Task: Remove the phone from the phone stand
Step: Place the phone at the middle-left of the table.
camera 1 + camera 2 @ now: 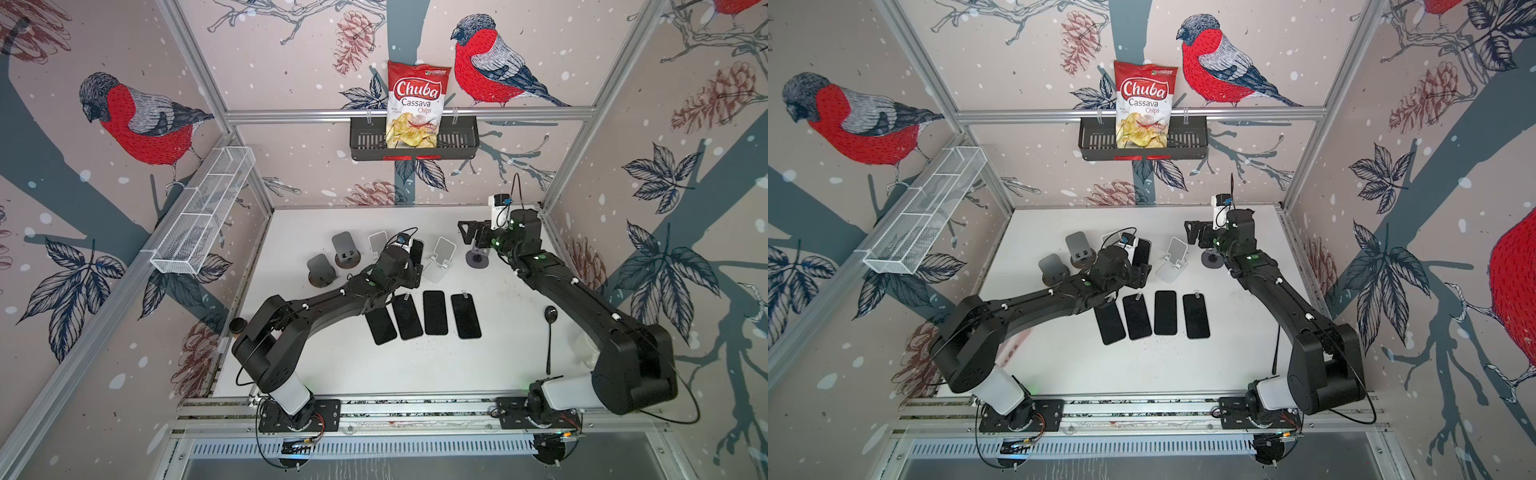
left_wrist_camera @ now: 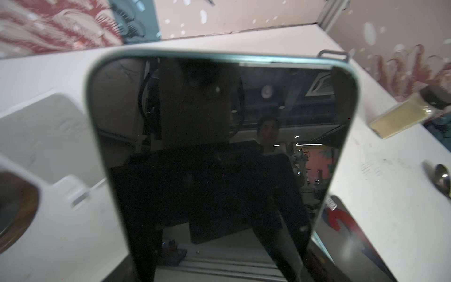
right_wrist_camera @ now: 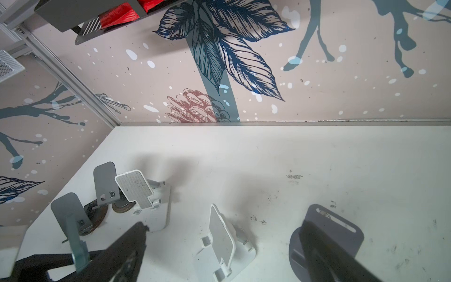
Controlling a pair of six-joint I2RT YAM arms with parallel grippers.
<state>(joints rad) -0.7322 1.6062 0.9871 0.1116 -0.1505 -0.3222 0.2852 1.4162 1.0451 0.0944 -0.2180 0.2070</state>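
Observation:
A phone point(image 1: 417, 250) with a dark screen and teal edge stands upright in my left gripper point(image 1: 414, 272), which is shut on its lower part. It fills the left wrist view point(image 2: 219, 146). In the right wrist view the phone's edge point(image 3: 74, 240) hangs apart from every stand. The white phone stand point(image 1: 378, 240) just behind it is bare point(image 3: 135, 189). My right gripper point(image 1: 467, 232) is open and holds nothing, hovering over a grey round-based stand point(image 1: 478, 258); a white stand point(image 3: 222, 239) is to its left.
Several phones lie flat side by side mid-table point(image 1: 435, 312). Two grey stands point(image 1: 345, 249) sit at the back left. A black spoon point(image 1: 549, 332) lies on the right. A spice jar point(image 2: 402, 114) lies near the wall. A chips bag point(image 1: 417, 104) sits in the wall basket.

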